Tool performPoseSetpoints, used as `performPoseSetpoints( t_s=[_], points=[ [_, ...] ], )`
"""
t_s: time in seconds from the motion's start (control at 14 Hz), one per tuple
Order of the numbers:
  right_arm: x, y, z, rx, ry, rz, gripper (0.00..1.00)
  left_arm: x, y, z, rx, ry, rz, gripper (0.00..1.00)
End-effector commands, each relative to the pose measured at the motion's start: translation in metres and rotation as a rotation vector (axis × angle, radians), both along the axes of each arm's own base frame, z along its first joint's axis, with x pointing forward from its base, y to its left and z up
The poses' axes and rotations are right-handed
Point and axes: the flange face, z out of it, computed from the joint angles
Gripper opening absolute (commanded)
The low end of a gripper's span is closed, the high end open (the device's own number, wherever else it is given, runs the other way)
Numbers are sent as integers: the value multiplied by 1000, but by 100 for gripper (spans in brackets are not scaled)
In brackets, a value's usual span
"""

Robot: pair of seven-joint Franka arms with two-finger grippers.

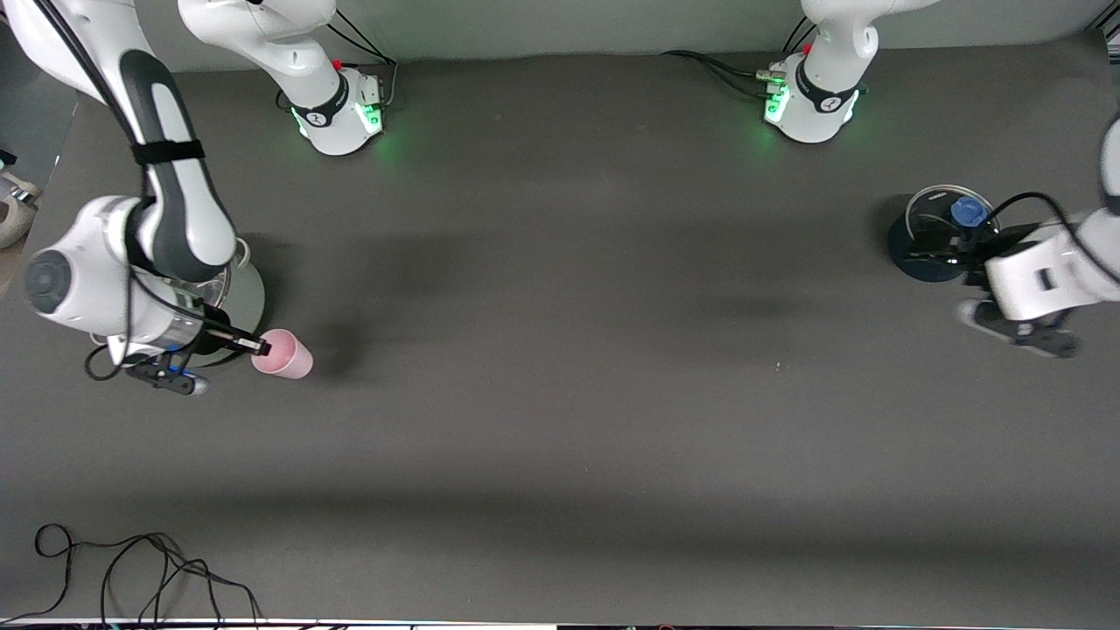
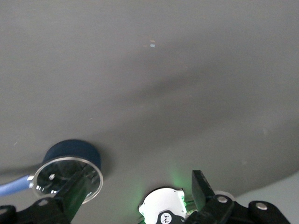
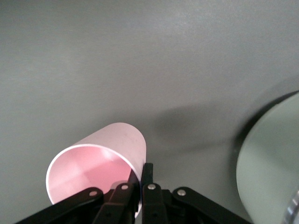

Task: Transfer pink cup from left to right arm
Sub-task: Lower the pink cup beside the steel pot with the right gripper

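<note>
On the grey desk [image 1: 560,420], my right gripper [image 1: 260,347] is clamped on the pink cup [image 1: 285,354] rim, left gripper [image 1: 1019,331] apart over the desk by the dark pot [image 1: 919,254]; next I set it down.

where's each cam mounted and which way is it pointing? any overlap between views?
Front view: high across the table, facing both arm bases; shows right gripper shut on the pink cup and left gripper open beside the dark pot.
Left wrist view: on the left wrist, looking past its open fingers at table and pot.
Right wrist view: on the right wrist, looking past its shut fingers at the cup.
Shared: front view shares the pot with the left wrist view, the cup with the right.
</note>
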Motion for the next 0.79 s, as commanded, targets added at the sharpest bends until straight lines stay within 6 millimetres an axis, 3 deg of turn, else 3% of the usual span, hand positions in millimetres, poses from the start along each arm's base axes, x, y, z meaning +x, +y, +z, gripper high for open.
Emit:
performPoseSetpoints(
  t_s=[0.0, 0.43, 0.5, 0.57, 0.64, 0.71],
  points=[
    [-4, -1, -27, -23, -30, 30, 0, -10, 3, 23, 129, 1, 156, 100],
    [-2, -1, -57, -49, -43, 29, 0, -16, -16, 35, 236, -137, 261, 100],
    [-2, 0, -57, -48, -41, 31, 8, -21, -19, 35, 239, -154, 261, 100],
    [-1, 0, -52, -46, -49, 31, 53, -29, -22, 33, 241, -176, 257, 100],
    [-1, 1, -43, -42, -59, 31, 82, -34, -24, 30, 241, -201, 257, 100],
    [0, 3, -30, -34, -68, 31, 100, -35, -24, 30, 238, -203, 260, 100]
  ],
)
